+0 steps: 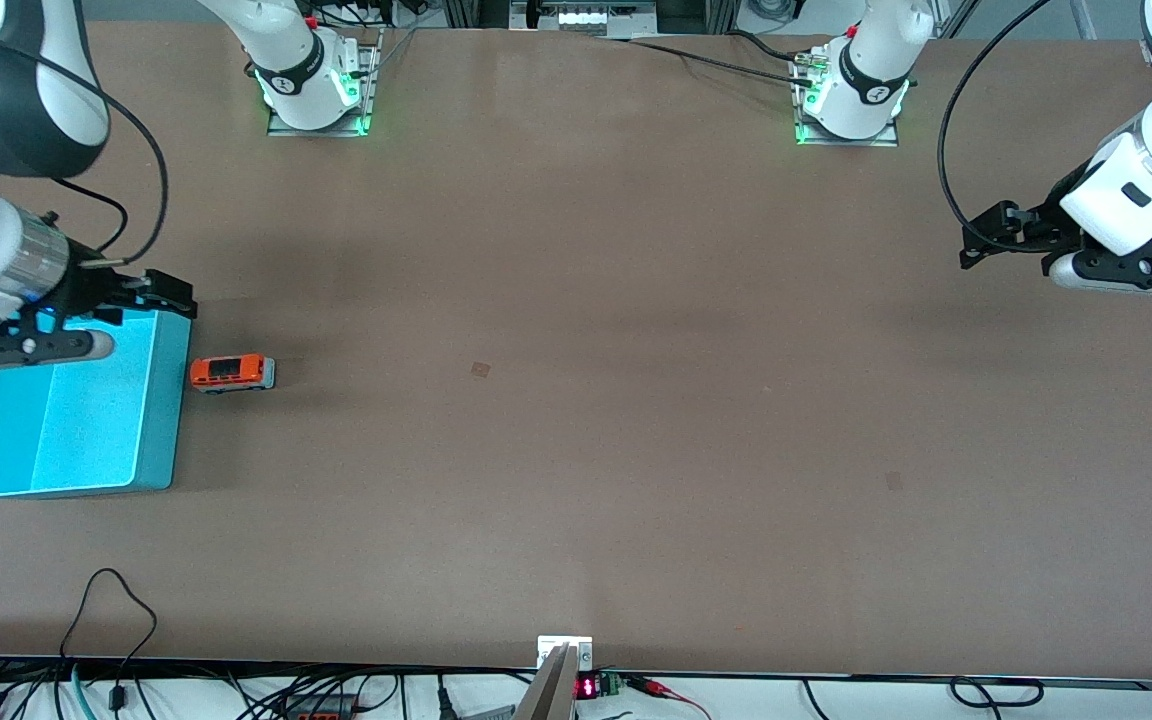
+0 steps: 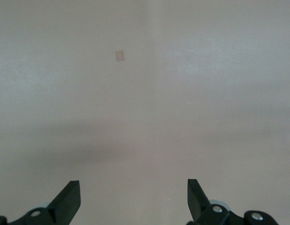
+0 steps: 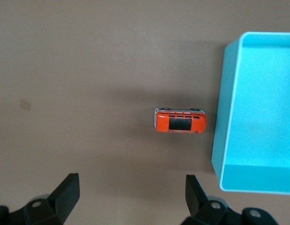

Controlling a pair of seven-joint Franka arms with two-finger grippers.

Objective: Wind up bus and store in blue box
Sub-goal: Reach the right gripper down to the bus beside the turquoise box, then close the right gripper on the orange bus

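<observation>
The small orange bus [image 1: 231, 372] [image 3: 180, 121] stands on the brown table, right beside the long wall of the blue box [image 1: 162, 400] [image 3: 229, 117] on the side toward the left arm's end. The box lies at the right arm's end of the table with nothing in it. My right gripper [image 1: 174, 296] [image 3: 131, 180] hangs open and empty over the box's corner farthest from the camera, above the bus's level. My left gripper [image 1: 982, 240] [image 2: 134, 185] waits open and empty over bare table at the left arm's end.
Two small tan patches mark the tabletop, one near the middle [image 1: 480, 369] [image 2: 119, 56] and one nearer the camera [image 1: 894, 480]. Both arm bases [image 1: 316, 90] [image 1: 851, 100] stand along the table's edge farthest from the camera. Cables [image 1: 116, 610] lie at the nearest edge.
</observation>
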